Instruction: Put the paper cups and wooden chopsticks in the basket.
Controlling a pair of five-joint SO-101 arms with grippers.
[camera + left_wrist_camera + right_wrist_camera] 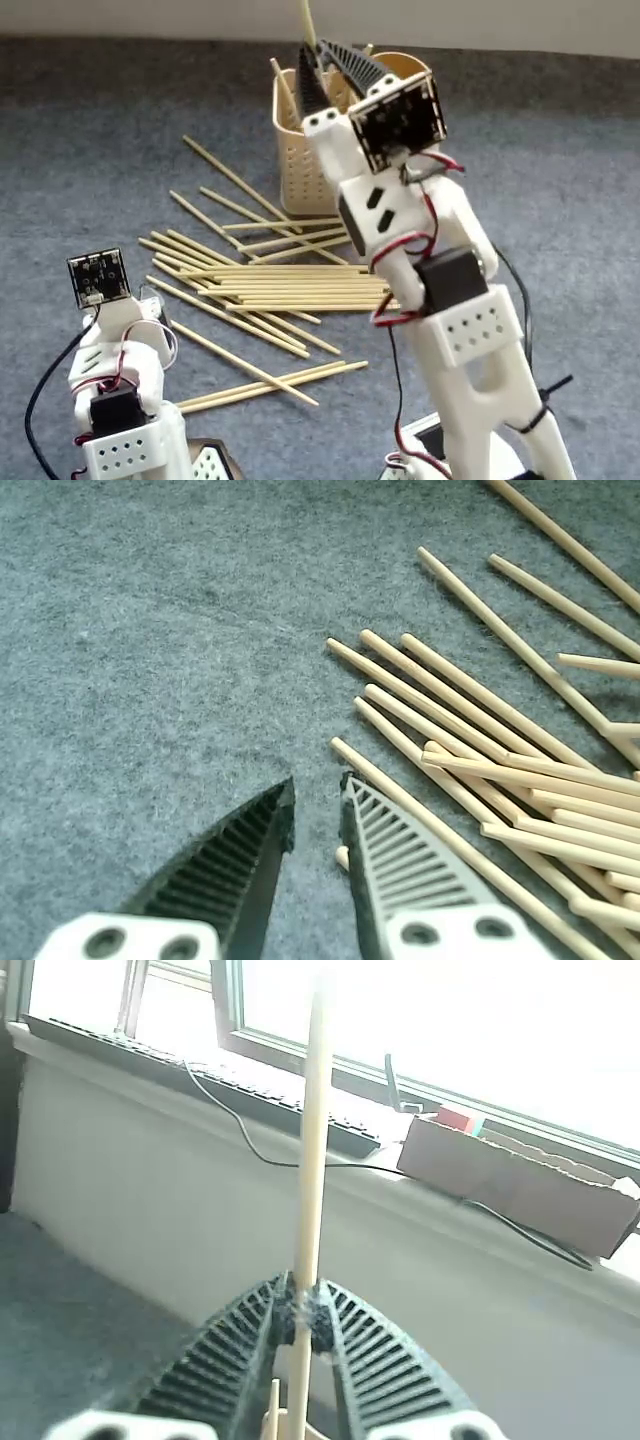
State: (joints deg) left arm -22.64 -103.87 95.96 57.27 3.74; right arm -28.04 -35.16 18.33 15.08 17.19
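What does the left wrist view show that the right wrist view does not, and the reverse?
Left wrist view: the left gripper, fingers open, beside loose pale wooden chopsticks lying flat. Right wrist view: the right gripper shut on one upright wooden chopstick, a dark keyboard and brown cardboard box behind. Both: the grey carpeted surface.
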